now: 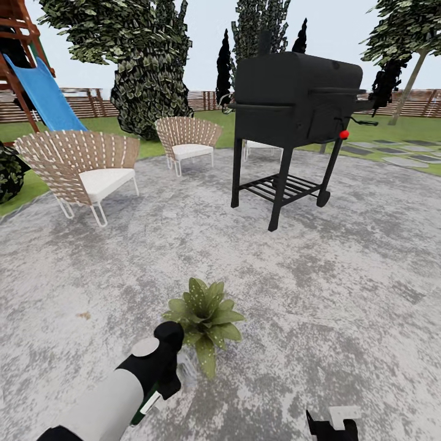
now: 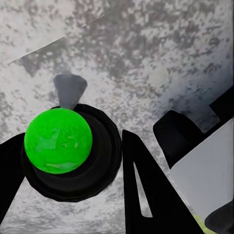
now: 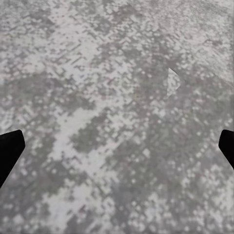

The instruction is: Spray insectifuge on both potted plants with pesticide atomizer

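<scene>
left jaws clamped on pesticide atomizer | right jaws apart | potted plant beside left jaws

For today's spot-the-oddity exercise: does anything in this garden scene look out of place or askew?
Yes: one potted plant sits alone on the bare grey patio, away from lawn and beds, with the left gripper holding the pesticide atomizer beside it. Chairs and grill stand upright.

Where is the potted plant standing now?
In the head view, the potted plant stands on the grey patio, low centre, just beyond the left end effector.
</scene>
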Tool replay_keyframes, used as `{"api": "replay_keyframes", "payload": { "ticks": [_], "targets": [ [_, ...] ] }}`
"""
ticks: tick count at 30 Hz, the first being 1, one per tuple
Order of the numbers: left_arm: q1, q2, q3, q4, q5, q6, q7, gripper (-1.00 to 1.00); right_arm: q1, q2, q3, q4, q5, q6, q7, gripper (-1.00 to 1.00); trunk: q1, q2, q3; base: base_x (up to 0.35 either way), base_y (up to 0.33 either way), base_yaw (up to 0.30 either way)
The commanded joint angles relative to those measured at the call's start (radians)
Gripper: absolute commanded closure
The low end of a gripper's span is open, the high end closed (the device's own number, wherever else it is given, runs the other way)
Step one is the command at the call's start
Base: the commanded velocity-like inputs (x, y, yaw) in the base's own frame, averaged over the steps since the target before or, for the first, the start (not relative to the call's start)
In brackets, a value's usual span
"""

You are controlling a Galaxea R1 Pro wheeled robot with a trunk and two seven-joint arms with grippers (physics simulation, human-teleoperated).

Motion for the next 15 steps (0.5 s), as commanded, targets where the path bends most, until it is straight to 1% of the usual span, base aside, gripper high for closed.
{"api": "replay_keyframes", "payload": {
  "ticks": [1,3,4,7,11,12,15],
  "targets": [
    [-0.001,-0.003,-0.001,-0.031,-0.01,0.007,-0.01,1.0,-0.001,0.0,-0.008,0.001,0.008,-0.004,0.003,-1.0,0.0,0.0,-0.001,0.0,0.0,0.0],
    [-0.001,-0.005,-0.002,-0.096,-0.01,0.008,-0.011,1.0,-0.001,0.0,-0.008,0.001,0.008,-0.004,0.003,-1.0,0.0,0.0,-0.001,0.0,0.0,0.0],
    [-0.002,-0.005,-0.002,-0.111,-0.01,0.009,-0.011,1.0,-0.001,0.0,-0.008,0.001,0.008,-0.004,0.003,-1.0,0.0,0.0,-0.001,0.0,0.0,0.0],
    [-0.002,-0.002,-0.003,-0.12,-0.011,0.009,-0.011,1.0,-0.001,0.0,-0.008,0.001,0.008,-0.004,0.003,-1.0,0.0,0.0,-0.001,0.0,0.0,0.0],
    [-0.002,0.011,-0.002,-0.121,-0.015,0.009,-0.01,1.0,-0.001,-0.001,-0.008,0.001,0.008,-0.004,0.003,-1.0,0.0,0.0,-0.001,0.0,0.0,0.0],
    [-0.001,0.021,-0.001,-0.117,-0.016,0.009,-0.01,1.0,-0.001,-0.002,-0.008,0.001,0.008,-0.004,0.003,-1.0,0.0,0.0,-0.001,0.0,0.0,0.0],
    [-0.001,0.066,0.0,-0.11,-0.012,0.009,-0.01,1.0,-0.001,-0.003,-0.008,0.001,0.008,-0.003,0.003,-1.0,0.0,0.0,-0.001,0.0,0.0,0.0]
  ]
}}
